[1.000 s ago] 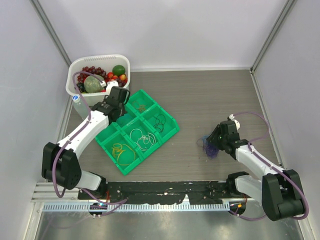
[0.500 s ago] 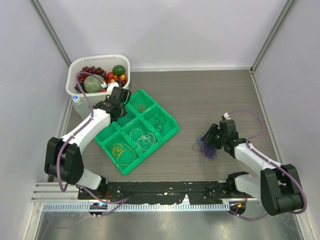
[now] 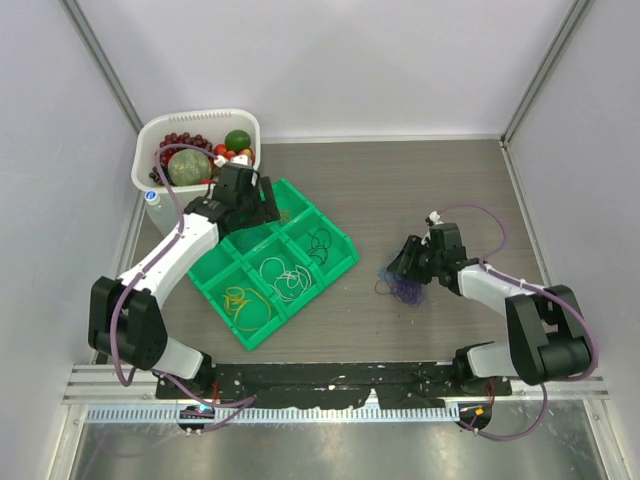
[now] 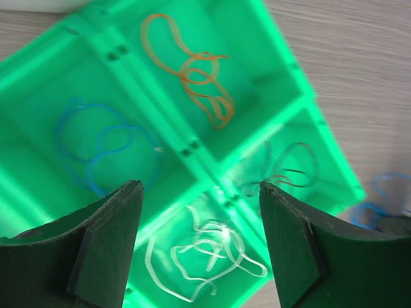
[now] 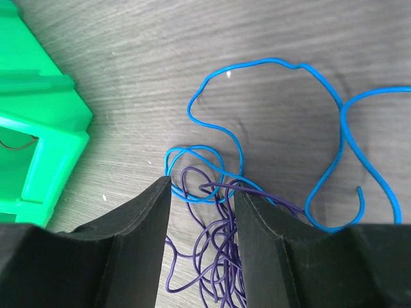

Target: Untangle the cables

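Observation:
A tangle of purple cables [image 5: 218, 256] and blue cables [image 5: 282, 70] lies on the table right of the green tray [image 3: 347, 265]. My right gripper [image 5: 202, 189] is open and low over this tangle [image 3: 405, 288], with purple strands lying between its fingers. The tray's compartments hold sorted cables: orange [image 4: 192, 70], blue [image 4: 96, 141], white [image 4: 205, 256], black [image 4: 289, 167] and yellow [image 3: 240, 300]. My left gripper [image 4: 200, 192] hangs open above the tray, holding nothing. From above, the left gripper [image 3: 258, 195] is over the tray's back corner and the right gripper [image 3: 400, 268] is at the tangle's left side.
A white basket [image 3: 150, 140] of fruit stands at the back left, right behind the tray. A clear bottle [image 3: 155, 205] stands beside it by the left wall. The tray's corner [image 5: 38, 128] is close to the left of the tangle.
My left gripper has opened and shifted slightly right over the tray's back corner. My right gripper has moved left, and the purple and blue tangle has shifted left with it.

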`<action>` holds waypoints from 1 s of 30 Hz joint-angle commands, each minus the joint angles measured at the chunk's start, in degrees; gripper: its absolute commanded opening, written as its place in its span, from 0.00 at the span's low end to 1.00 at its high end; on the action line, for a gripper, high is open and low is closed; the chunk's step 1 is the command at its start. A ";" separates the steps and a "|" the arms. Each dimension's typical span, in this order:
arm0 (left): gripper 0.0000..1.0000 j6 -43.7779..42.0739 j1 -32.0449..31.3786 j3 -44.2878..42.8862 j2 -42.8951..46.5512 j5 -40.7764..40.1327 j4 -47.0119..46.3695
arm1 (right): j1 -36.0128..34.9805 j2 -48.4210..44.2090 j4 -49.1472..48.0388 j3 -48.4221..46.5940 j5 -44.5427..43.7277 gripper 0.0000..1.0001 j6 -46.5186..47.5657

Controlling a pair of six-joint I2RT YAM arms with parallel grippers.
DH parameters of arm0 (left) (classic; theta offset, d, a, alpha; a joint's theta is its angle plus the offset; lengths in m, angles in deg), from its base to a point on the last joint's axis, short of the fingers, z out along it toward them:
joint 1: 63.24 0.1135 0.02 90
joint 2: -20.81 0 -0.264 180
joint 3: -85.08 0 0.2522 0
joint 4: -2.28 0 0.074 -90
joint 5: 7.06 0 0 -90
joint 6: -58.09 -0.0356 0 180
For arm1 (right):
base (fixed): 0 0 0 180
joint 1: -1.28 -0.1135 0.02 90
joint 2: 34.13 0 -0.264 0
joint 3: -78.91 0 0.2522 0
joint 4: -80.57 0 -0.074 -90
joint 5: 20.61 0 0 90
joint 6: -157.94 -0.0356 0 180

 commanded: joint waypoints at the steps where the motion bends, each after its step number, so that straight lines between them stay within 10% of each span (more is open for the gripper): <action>1: 0.77 5.22 0.21 0.08 0.01 16.36 -8.97 | -0.32 4.17 -4.51 -3.43 4.46 0.50 0.44; 11: 0.80 10.32 -5.67 -15.03 -1.31 17.08 10.97 | -0.32 4.44 18.21 -16.59 7.37 0.51 0.87; 30: 0.71 -5.57 -24.04 -31.22 -21.88 26.22 16.08 | 4.77 3.89 38.79 -29.60 -3.87 0.51 4.57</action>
